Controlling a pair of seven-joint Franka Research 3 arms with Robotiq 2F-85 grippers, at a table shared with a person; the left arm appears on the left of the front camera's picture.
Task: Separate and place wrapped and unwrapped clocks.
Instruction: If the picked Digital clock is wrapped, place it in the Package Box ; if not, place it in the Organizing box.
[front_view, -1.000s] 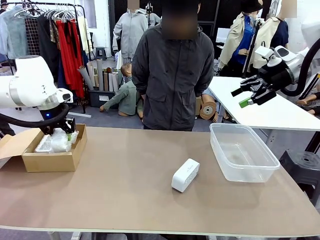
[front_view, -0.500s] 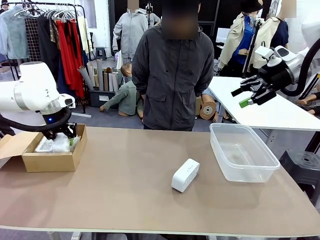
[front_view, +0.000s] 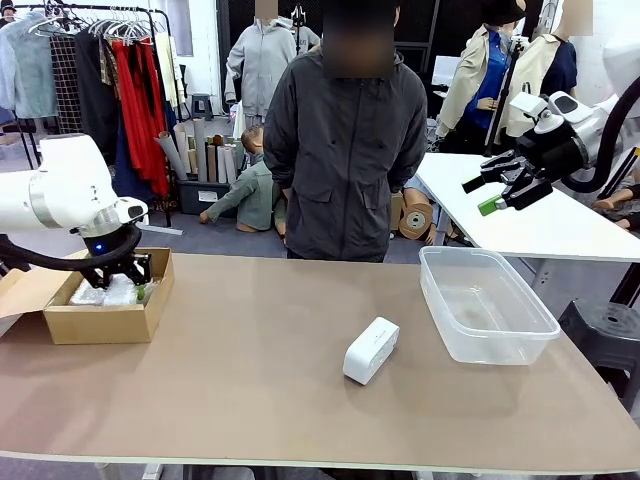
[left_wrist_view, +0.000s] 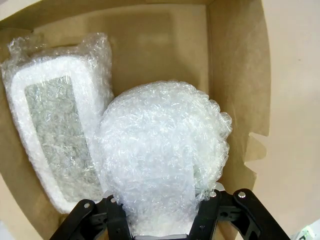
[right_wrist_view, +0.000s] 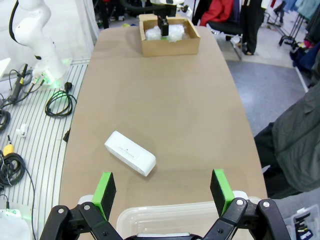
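- Lower now, our left jaws grip a wrapped clock (left_wrist_view: 160, 150) in the box (front_view: 100, 322).
- Our right jaws gape, empty.
- Brown table (front_view: 250, 400): bare clock (front_view: 371, 350), tub (front_view: 541, 326); clothes racks (front_view: 140, 100) behind.

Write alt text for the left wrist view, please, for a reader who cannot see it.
The left tool is shut on a bubble-wrapped clock inside an open brown cardboard box. A second wrapped clock lies beside it in the box, its darker face showing through the wrap.
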